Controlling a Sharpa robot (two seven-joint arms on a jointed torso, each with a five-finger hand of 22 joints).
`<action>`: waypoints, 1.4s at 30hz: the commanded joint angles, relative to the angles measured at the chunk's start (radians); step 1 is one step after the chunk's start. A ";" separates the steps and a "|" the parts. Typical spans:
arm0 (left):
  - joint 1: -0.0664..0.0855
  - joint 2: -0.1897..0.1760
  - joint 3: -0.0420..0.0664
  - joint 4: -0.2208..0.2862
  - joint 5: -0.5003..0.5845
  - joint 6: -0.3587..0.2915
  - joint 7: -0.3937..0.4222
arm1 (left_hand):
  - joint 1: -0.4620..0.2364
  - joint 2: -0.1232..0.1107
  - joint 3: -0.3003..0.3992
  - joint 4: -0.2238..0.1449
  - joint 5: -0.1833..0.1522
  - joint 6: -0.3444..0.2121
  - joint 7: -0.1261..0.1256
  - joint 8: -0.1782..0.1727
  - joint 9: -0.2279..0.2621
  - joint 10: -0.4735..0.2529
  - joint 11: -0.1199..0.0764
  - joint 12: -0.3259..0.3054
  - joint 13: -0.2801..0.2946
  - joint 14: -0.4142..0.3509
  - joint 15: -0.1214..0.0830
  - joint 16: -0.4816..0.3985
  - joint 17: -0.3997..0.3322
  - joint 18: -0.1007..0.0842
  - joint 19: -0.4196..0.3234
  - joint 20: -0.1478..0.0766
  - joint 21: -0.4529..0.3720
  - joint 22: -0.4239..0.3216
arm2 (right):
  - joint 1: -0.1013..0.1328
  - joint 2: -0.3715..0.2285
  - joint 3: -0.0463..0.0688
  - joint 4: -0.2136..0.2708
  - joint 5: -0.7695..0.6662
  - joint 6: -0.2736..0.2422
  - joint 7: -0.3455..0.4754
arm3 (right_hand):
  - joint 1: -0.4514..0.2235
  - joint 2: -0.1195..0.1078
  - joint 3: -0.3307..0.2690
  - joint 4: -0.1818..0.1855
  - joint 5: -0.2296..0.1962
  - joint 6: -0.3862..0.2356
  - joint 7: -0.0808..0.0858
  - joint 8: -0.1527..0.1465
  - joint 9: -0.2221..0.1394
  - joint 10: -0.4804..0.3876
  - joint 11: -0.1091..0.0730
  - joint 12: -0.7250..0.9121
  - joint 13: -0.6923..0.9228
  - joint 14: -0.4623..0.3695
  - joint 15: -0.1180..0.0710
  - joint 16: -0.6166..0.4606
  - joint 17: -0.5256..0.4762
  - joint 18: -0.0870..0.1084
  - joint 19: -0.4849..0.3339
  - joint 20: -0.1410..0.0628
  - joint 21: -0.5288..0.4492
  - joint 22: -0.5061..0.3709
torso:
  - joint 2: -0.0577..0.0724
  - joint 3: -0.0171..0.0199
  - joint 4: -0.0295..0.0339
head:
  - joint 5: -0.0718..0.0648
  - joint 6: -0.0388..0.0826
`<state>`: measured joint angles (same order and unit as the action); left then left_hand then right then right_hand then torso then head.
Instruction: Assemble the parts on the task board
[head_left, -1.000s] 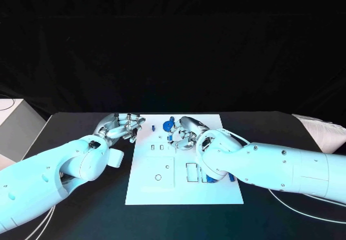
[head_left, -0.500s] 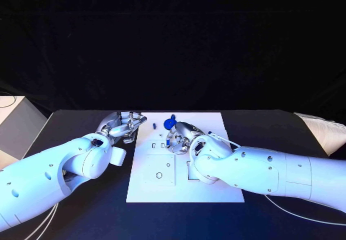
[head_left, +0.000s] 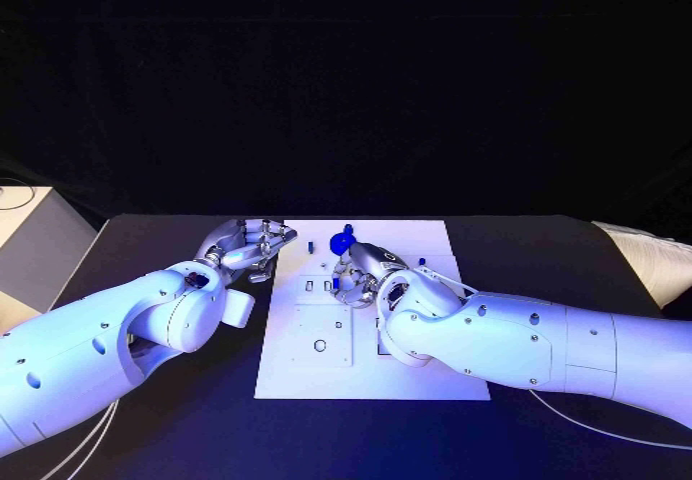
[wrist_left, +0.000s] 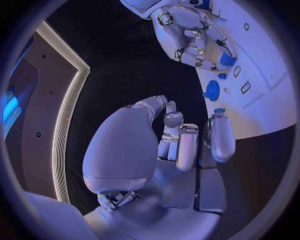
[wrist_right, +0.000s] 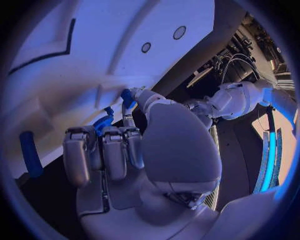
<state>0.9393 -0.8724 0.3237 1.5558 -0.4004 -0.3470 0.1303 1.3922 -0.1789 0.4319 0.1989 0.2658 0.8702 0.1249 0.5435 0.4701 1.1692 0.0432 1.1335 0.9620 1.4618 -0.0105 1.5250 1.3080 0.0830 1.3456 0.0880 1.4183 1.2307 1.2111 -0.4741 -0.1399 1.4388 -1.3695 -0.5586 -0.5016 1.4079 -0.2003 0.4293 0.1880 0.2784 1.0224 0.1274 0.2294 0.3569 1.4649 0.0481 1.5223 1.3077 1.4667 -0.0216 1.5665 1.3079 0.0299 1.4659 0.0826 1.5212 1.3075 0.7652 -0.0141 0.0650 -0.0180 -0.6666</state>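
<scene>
The white task board lies mid-table. My right hand rests over its far middle with fingers curled, and it pinches a small blue part between thumb and fingers, also visible as the blue part from the left wrist. A round blue part stands on the board just beyond that hand. My left hand hovers at the board's far left corner, fingers curled in on nothing. A tiny blue piece sits just past its fingertips; I cannot tell whether they touch.
A long blue part lies on the board near my right hand. My right forearm covers the board's near right area. A pale box stands off the table's left edge. Bare black table surrounds the board.
My right arm has moved only slightly, and its hand has stayed over the board's far middle. My left hand has stayed by the far left corner.
</scene>
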 joint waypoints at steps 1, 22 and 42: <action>0.000 0.001 0.000 0.004 -0.011 0.018 -0.002 | -0.005 0.005 0.000 0.005 0.001 -0.006 -0.002 0.006 0.002 0.007 0.002 0.004 0.001 0.065 -0.004 0.004 0.176 -0.009 0.006 0.000 0.004 0.002 | -0.002 0.003 0.000 -0.003 -0.023 -0.004 0.004 | -0.008 0.004 0.000 0.003 -0.002 0.000 -0.005 0.006 0.020 0.063 -0.006 0.007 0.214 0.104 -0.005 0.004 0.263 -0.016 0.080 -0.005 0.000 0.221 | 0.000 0.0002 -0.0008 | 0.002 -0.003; 0.000 0.000 0.000 0.005 -0.017 0.028 -0.009 | -0.006 0.005 0.000 0.006 0.002 -0.009 -0.002 0.005 0.002 0.010 0.003 0.010 0.006 0.069 -0.004 0.008 0.184 -0.010 0.008 0.000 0.006 0.004 | -0.008 0.012 0.000 -0.026 -0.028 -0.012 0.007 | -0.021 -0.004 -0.002 0.007 -0.005 -0.010 -0.003 0.006 0.019 0.061 -0.004 0.004 0.211 0.104 -0.005 0.004 0.263 -0.016 0.081 -0.005 0.000 0.221 | 0.000 0.0005 -0.0014 | 0.004 -0.009; 0.000 0.007 0.000 -0.005 -0.025 0.032 -0.011 | -0.007 0.005 0.000 0.006 0.002 -0.010 -0.002 0.005 0.002 0.011 0.003 0.012 0.008 0.070 -0.004 0.009 0.186 -0.011 0.010 0.000 0.008 0.008 | -0.010 0.013 0.000 -0.025 -0.030 -0.001 0.014 | -0.033 -0.013 -0.007 0.011 -0.030 -0.018 -0.002 0.009 0.019 0.058 -0.003 0.002 0.209 0.104 -0.004 0.004 0.263 -0.016 0.080 -0.005 -0.001 0.221 | -0.001 0.0003 -0.0023 | 0.002 -0.017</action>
<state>0.9392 -0.8680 0.3233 1.5497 -0.4182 -0.3326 0.1177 1.3922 -0.1789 0.4319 0.1988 0.2658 0.8668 0.1215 0.5434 0.4706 1.1725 0.0467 1.1413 0.9688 1.4616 -0.0103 1.5295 1.3078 0.0831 1.3455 0.0880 1.4230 1.2374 1.2032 -0.4610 -0.1395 1.4123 -1.3875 -0.5717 -0.4983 1.3799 -0.2124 0.4223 0.1947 0.2552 1.0130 0.1262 0.2337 0.3778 1.4645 0.0478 1.5223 1.3074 1.4667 -0.0216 1.5666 1.3075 0.0298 1.4659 0.0826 1.5213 1.3080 0.7650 -0.0142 0.0626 -0.0158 -0.6833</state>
